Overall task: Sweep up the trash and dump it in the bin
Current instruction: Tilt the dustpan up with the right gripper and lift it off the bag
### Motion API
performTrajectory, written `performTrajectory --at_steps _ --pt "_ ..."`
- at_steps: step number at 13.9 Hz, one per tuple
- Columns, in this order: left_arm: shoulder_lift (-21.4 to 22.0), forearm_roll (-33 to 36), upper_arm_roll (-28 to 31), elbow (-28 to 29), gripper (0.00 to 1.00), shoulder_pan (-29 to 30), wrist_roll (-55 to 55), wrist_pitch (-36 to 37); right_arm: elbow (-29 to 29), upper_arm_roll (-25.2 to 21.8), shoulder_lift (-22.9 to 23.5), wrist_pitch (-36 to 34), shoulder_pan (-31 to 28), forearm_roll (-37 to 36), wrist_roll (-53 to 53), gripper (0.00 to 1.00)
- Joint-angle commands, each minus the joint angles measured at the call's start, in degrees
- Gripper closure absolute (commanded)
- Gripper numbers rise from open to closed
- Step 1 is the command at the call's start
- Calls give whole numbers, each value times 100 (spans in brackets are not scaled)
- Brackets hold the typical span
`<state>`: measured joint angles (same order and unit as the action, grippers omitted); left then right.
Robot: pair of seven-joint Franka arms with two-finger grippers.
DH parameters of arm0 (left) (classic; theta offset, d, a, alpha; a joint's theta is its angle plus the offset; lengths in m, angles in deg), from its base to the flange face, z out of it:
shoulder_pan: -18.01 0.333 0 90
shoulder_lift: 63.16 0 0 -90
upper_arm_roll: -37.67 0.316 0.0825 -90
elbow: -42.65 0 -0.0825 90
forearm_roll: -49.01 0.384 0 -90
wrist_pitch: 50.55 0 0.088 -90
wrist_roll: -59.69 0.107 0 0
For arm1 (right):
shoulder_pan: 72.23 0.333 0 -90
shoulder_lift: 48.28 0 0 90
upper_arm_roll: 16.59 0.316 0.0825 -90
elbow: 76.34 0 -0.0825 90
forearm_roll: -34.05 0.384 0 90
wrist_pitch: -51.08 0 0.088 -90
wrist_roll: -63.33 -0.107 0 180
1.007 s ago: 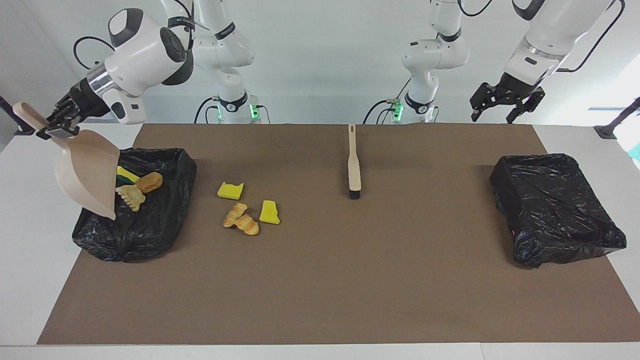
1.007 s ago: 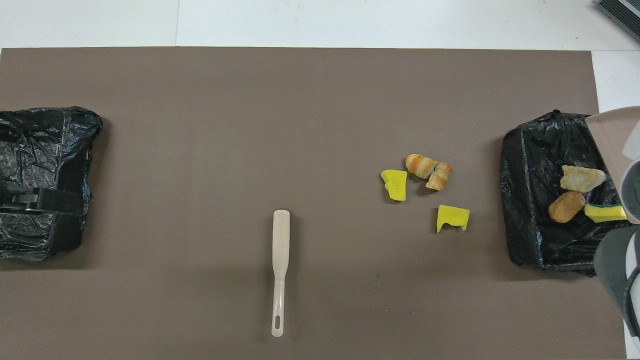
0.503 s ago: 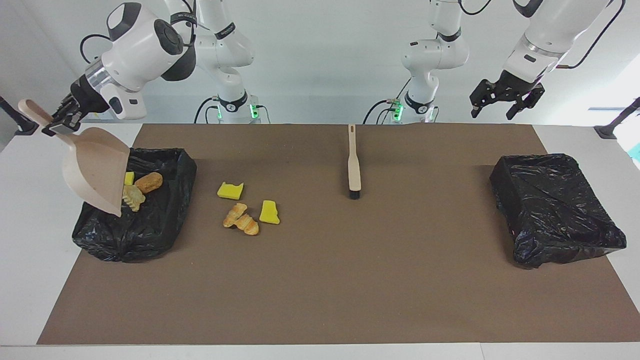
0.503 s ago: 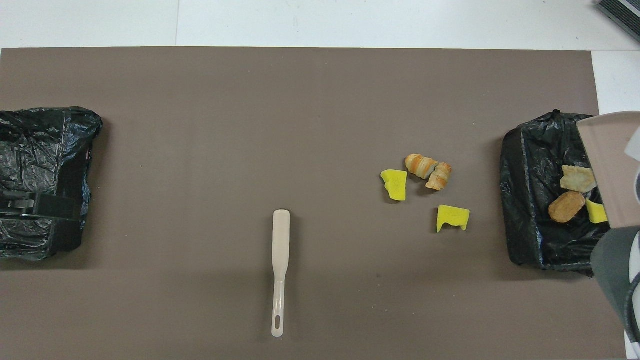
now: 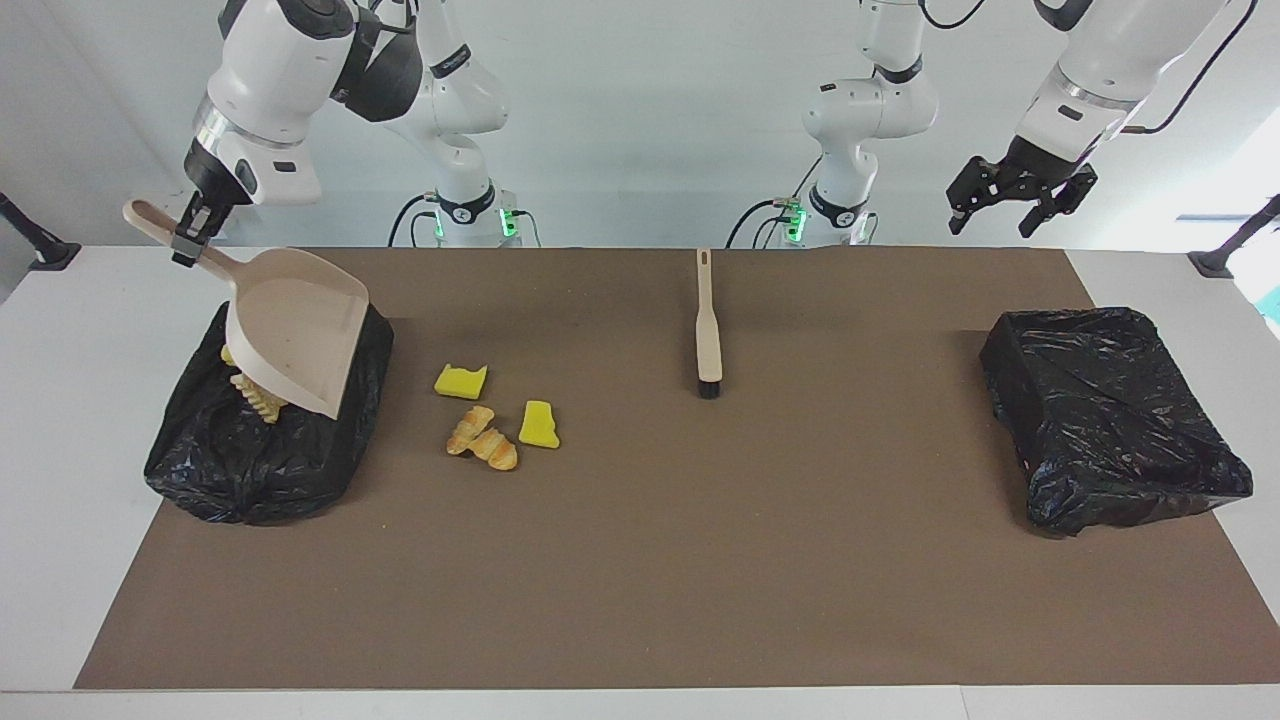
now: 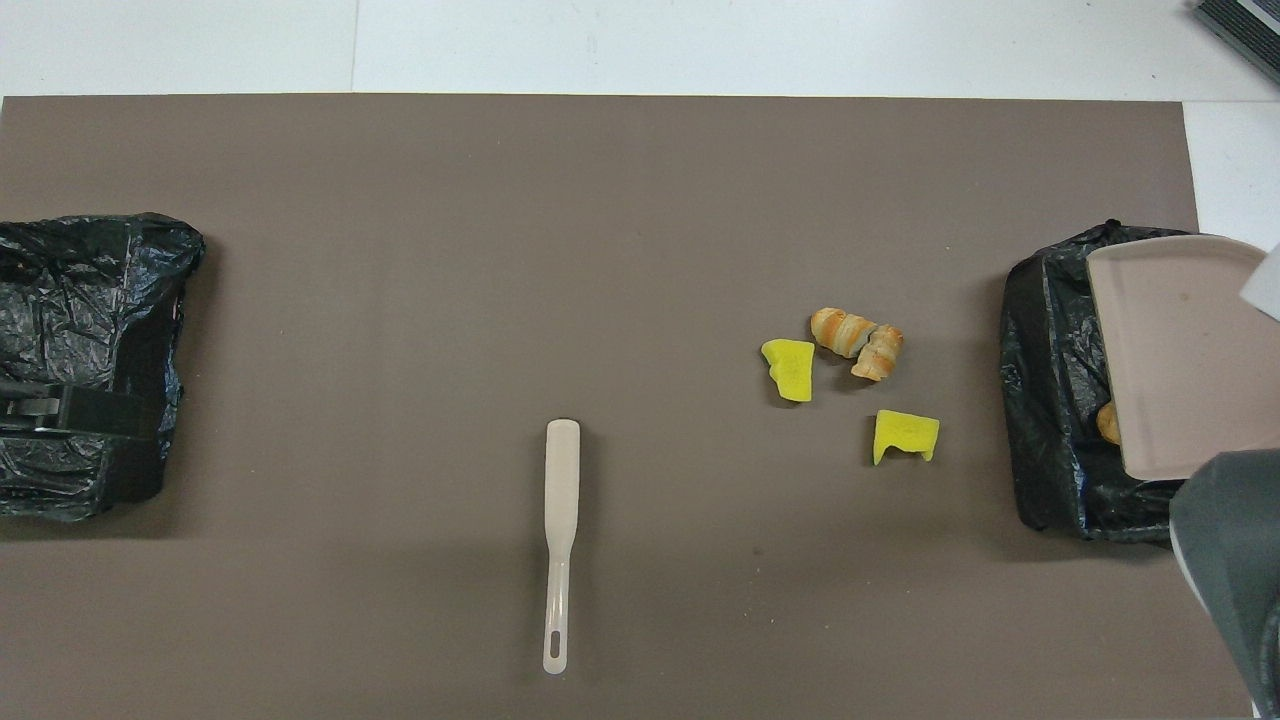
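My right gripper (image 5: 188, 238) is shut on the handle of the beige dustpan (image 5: 295, 335), which hangs tilted over the black-lined bin (image 5: 260, 460) at the right arm's end. The pan (image 6: 1180, 350) hides most of that bin's inside; a bread scrap (image 5: 262, 400) and a brown piece (image 6: 1107, 423) show in it. On the mat beside the bin lie two yellow sponge chunks (image 5: 461, 381) (image 5: 539, 424) and croissant pieces (image 5: 482, 437). The same scraps show in the overhead view: sponge chunks (image 6: 790, 368) (image 6: 905, 435) and croissant pieces (image 6: 858, 340). My left gripper (image 5: 988, 228) is open, empty and raised.
A beige brush (image 5: 708, 325) lies on the brown mat near the robots, bristles pointing away from them; it also shows in the overhead view (image 6: 560, 540). A second black-lined bin (image 5: 1110, 420) stands at the left arm's end, with the left gripper (image 6: 60, 410) above it.
My right gripper has swung the dustpan from the bin's outer side across over the bin toward the table's middle, covering the scraps inside. The left gripper has risen slightly.
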<state>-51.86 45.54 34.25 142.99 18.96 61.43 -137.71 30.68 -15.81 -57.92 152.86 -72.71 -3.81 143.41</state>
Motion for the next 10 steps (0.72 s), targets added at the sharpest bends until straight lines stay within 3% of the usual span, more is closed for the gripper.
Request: performTrajectory --at_steps 1,4,10 --pt "30 101 34 -58 0 -78 -16 58 -32 -70 6 -70 -197 934 -290 100" --pt "30 101 43 -58 0 -60 -16 67 21 -61 6 -210 -207 1542 -1114 100" --pt "30 101 43 -58 0 -60 -16 58 47 1 84 -492 -14 3132 -3863 100"
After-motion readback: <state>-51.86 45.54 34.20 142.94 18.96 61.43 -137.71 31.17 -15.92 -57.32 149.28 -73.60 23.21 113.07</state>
